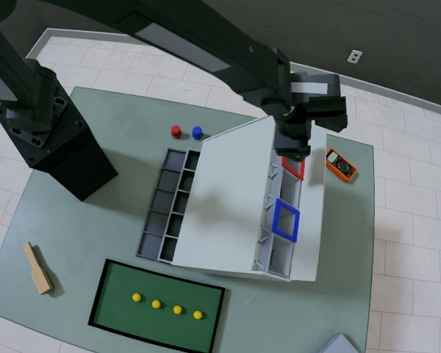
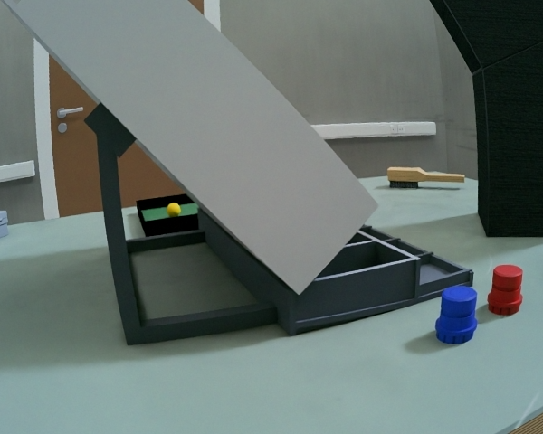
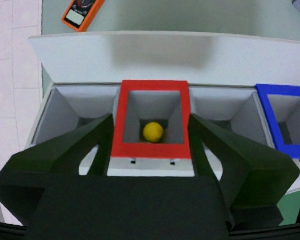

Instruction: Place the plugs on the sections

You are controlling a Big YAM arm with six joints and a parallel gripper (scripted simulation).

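My gripper (image 1: pixel 291 152) hangs open just above the red-banded funnel (image 1: pixel 293 167), its fingers on either side of the red rim (image 3: pixel 152 120). A yellow marble (image 3: pixel 153 131) sits loose at the bottom of that funnel, touching neither finger. The blue-banded funnel (image 1: pixel 285 220) is two openings along the row and also shows in the wrist view (image 3: pixel 289 120). The red plug (image 1: pixel 176 132) and blue plug (image 1: pixel 197 132) stand on the mat beside the far end of the section row (image 1: pixel 167 205). The white cover (image 1: pixel 228 197) hides the pipes.
A green tray (image 1: pixel 156 305) holds several yellow marbles. An orange multimeter (image 1: pixel 340 165) lies behind the funnels. A wooden brush (image 1: pixel 37 268) lies at the mat's left edge. The robot base (image 1: pixel 49 132) stands at the back left. A grey box (image 1: pixel 336 343) is at the front right corner.
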